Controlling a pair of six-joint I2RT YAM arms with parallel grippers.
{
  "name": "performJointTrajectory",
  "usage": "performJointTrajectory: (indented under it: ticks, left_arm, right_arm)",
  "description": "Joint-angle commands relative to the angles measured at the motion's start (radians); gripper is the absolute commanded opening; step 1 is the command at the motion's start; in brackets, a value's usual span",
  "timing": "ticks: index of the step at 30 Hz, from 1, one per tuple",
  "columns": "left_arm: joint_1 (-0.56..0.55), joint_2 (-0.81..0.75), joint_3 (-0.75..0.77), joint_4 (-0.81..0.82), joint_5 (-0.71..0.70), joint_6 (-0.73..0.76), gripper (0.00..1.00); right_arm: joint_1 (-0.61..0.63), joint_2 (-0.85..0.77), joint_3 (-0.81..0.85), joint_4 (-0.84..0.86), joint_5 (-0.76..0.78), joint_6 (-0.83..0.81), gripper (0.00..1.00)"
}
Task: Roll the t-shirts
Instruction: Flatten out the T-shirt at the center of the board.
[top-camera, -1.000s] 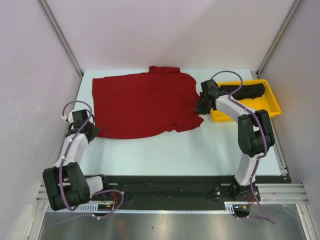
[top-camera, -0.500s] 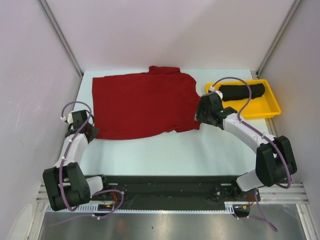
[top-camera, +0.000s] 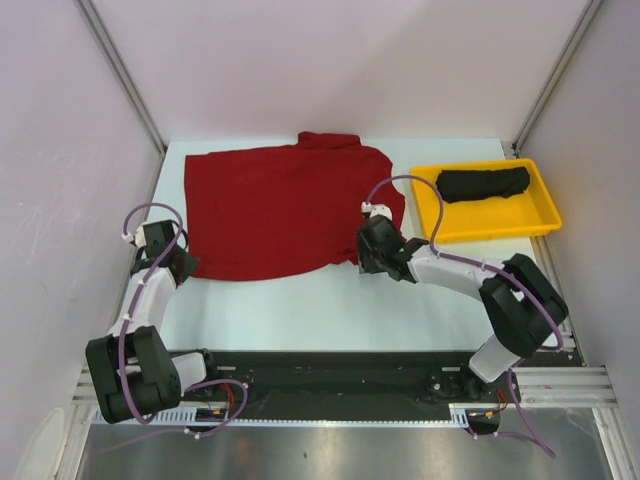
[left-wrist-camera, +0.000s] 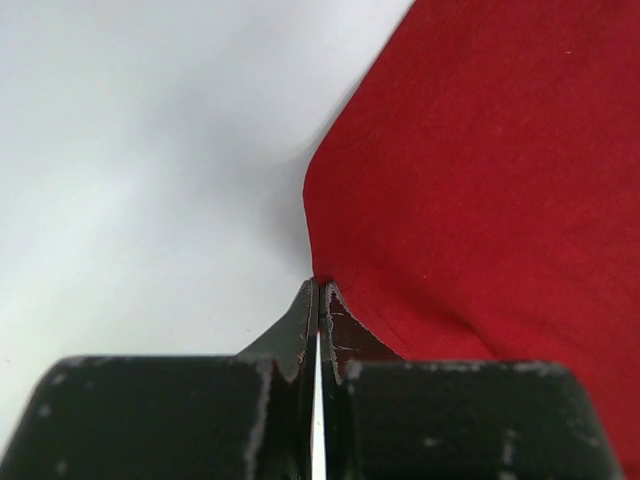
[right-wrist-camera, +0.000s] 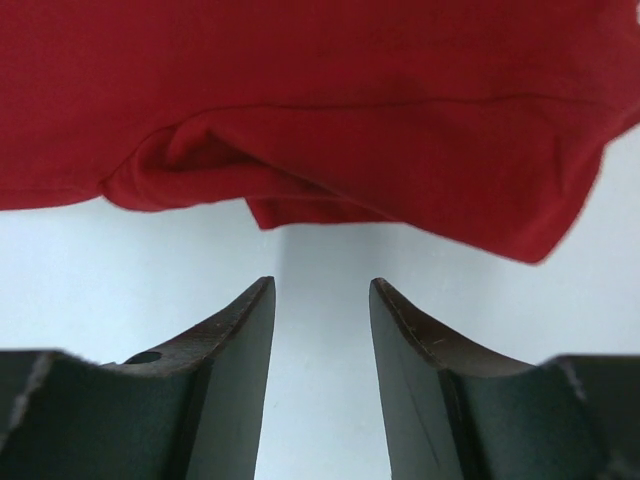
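A: Quick, L to R. What's w/ the left pincer?

B: Pressed together, pinching the near-left corner of the red t-shirt. In the wrist view the cloth edge runs right into the tips and lifts a bit off the surface there.

A: And the shirt itself?

B: Spread mostly flat, left-centre of the surface, collar toward the right. The near edge is uneven, esp. on the right.

A: Uneven how?

B: Near-right corner is bunched. The right wrist view shows a soft fold doubled under along the edge, w/ a small flap sticking out below it.

A: Right pincer?

B: Spread, nothing between the fingers. It sits low over the bare surface, tips pointing at that bunched corner, just short of the cloth. Not touching, as far as the wrist view shows.

A: Further right?

B: Yellow tray at the far right, just beside the red shirt's right edge. Can't tell if they touch.

A: Anything in it?

B: Black t-shirt, rolled into a bundle, lying crosswise in the tray's far half.
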Motion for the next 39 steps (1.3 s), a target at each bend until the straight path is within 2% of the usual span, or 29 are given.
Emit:
performJointTrajectory:
  ticks: [1,13,16,17,19,20,21,28,31,37,38,39]
  left_arm:
    - [0.010,-0.006,0.021,0.015,0.018,0.005,0.00]
    - [0.010,0.009,0.027,0.021,0.018,0.008,0.00]
    - [0.008,0.012,0.029,0.018,0.018,0.009,0.00]
    - [0.010,0.014,0.030,0.016,0.017,0.011,0.00]
    - [0.010,0.012,0.032,0.016,0.017,0.011,0.00]
    - [0.010,0.014,0.035,0.016,0.017,0.011,0.00]
    - [0.010,0.014,0.036,0.016,0.017,0.009,0.00]
    - [0.010,0.014,0.030,0.020,0.030,0.032,0.00]
    - [0.011,0.011,0.013,0.029,0.036,0.032,0.00]
    - [0.010,0.006,0.004,0.024,0.050,0.029,0.00]
    - [0.011,0.001,0.006,0.026,0.050,0.031,0.01]
    - [0.010,0.000,0.006,0.020,0.052,0.032,0.02]
  right_arm:
    - [0.021,0.073,0.049,0.106,-0.003,-0.079,0.47]
    - [0.061,0.211,0.141,0.121,0.058,-0.113,0.48]
    - [0.060,0.251,0.173,0.097,0.075,-0.120,0.37]
    - [0.061,0.257,0.177,0.085,0.081,-0.122,0.26]
    - [0.061,0.250,0.186,0.065,0.086,-0.123,0.14]
    - [0.061,0.242,0.190,0.034,0.076,-0.126,0.04]
    - [0.063,0.219,0.210,0.008,0.072,-0.125,0.00]
    - [0.095,0.075,0.345,-0.335,-0.080,-0.062,0.00]
    - [0.116,0.063,0.350,-0.351,-0.199,-0.013,0.00]
    - [0.126,0.142,0.373,-0.342,-0.289,0.025,0.00]
    - [0.121,0.153,0.371,-0.342,-0.283,0.030,0.10]
    - [0.112,0.153,0.373,-0.345,-0.281,0.032,0.15]
